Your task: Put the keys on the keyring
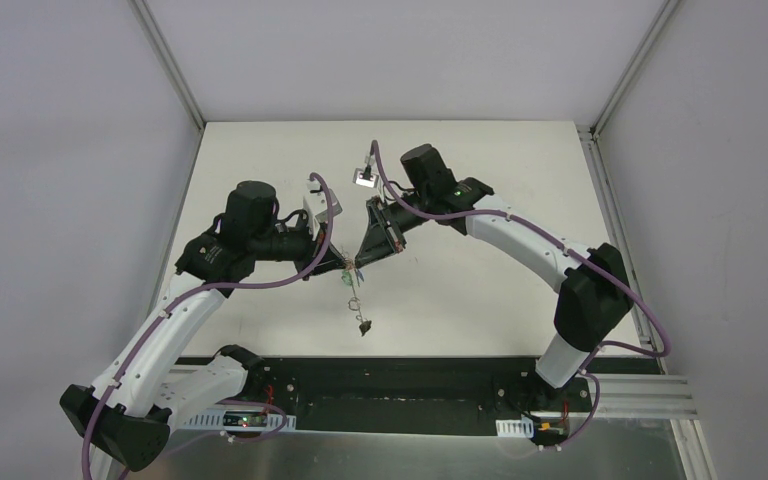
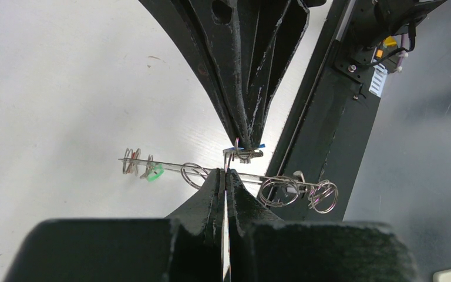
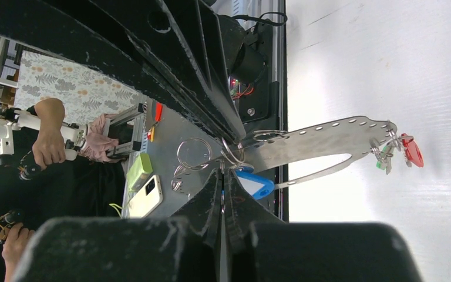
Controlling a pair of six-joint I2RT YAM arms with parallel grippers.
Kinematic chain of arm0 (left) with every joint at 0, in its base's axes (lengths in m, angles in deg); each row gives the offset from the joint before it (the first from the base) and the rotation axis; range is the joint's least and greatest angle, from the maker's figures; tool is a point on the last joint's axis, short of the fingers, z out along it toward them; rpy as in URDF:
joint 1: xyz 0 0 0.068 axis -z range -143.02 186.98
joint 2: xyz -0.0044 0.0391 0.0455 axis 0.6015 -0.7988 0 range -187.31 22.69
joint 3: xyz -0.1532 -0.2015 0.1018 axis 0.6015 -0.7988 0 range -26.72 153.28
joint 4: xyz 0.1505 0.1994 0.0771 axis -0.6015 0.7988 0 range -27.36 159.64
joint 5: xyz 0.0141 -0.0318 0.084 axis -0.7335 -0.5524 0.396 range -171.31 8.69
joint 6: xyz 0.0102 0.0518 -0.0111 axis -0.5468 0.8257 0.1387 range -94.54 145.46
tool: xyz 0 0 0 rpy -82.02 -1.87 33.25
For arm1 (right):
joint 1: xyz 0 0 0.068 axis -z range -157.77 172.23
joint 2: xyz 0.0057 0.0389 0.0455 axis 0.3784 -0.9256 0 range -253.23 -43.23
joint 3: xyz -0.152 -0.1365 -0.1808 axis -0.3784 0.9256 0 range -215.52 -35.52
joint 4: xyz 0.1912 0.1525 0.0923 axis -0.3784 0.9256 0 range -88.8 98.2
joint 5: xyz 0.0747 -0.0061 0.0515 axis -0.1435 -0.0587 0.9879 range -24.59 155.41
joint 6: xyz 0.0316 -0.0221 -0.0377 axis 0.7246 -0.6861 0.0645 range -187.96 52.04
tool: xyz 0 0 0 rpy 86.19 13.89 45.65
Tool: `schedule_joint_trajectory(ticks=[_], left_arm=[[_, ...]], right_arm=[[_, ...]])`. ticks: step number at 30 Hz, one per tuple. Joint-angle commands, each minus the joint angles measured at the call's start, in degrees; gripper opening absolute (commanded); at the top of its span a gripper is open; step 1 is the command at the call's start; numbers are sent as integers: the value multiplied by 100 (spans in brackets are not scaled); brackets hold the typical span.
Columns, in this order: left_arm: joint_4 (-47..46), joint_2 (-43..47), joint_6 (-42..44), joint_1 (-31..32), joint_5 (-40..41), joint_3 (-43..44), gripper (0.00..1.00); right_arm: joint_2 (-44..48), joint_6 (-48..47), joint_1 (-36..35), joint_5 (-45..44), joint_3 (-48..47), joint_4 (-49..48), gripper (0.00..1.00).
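Keyring (image 3: 329, 132): thin silver perforated loop, held mid-air over table (image 1: 260, 180) ctr, red/green keys (image 3: 413, 151) at its 12 o'clock end. L gripper (image 2: 224, 173) pinches its rim; R gripper (image 3: 222, 182) pinches blue-tag key (image 3: 255, 183).

You'll find the fingers (image 2: 202, 202) of the left gripper (image 2: 224, 174) are matt black plastic, grainy and scuffed pale along the edges. The keyring (image 3: 329, 132) running out from their tips is flat brushed metal, dull silver. The split rings (image 3: 194, 154) beside the tips are bright polished wire. Against the right gripper (image 3: 222, 176) fingers, the blue tag (image 3: 253, 183) is glossy plastic. The table (image 3: 376, 59) beyond is matt white and faintly grained.
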Motion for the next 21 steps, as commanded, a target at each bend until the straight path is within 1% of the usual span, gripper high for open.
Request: schedule_joint_trajectory(ticks=[1,21], left_arm=[[-195,91,54,39,-92,136,0],[-226,102,38,42,-130,93,0]], right_arm=[[99,-95,-67,338,-291,-17,0],[-112,-40,-143,-14,-553,129,0]])
